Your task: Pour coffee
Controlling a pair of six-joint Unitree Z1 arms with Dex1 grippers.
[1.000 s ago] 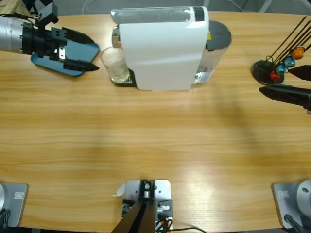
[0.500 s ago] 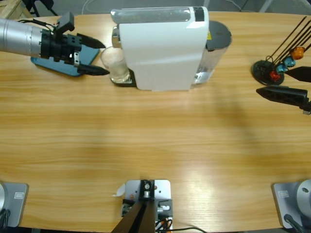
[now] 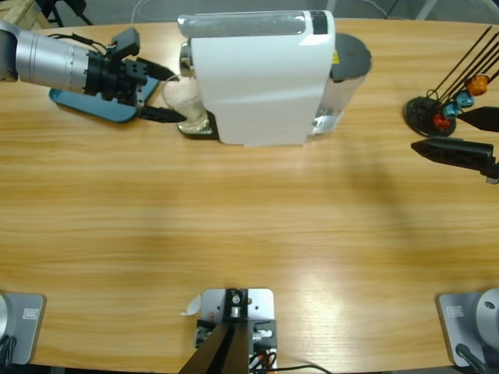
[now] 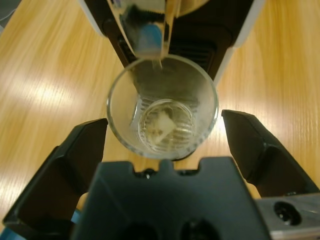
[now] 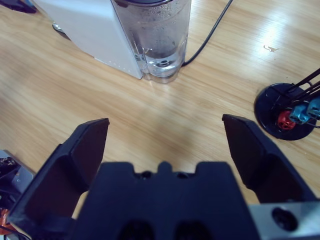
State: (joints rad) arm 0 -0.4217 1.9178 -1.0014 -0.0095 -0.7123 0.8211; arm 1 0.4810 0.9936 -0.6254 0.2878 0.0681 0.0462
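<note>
Left gripper (image 3: 168, 93) is spread wide on my screen, its two black jaws flanking the clear glass (image 3: 185, 104) on either side, with a gap visible between each jaw and the glass wall in the left wrist view, so I see nothing clamped. That glass (image 4: 163, 106) stands upright on the dark drip tray under the chrome spout (image 4: 145, 30) of the white coffee machine (image 3: 261, 74), at the far side of the long wooden table (image 3: 249, 226). Its board surface is pale, grained and glossy enough to throw soft glare patches. Behind the left arm lies a flat blue tray (image 3: 93, 105), partly covered by the black gripper. My right gripper (image 3: 468, 134) also stands open, holding nothing, hovering at the table's right edge beside a black round stand (image 3: 427, 115) of thin wires carrying small red, blue and orange capsules. From the right wrist view I see the machine's transparent water tank (image 5: 152, 37), beaded with droplets, and a black cable (image 5: 210, 32) trailing off behind it. Something pale sits at the bottom of the glass, but I cannot tell what it is. The right arm itself is cut off by the frame edge.
</note>
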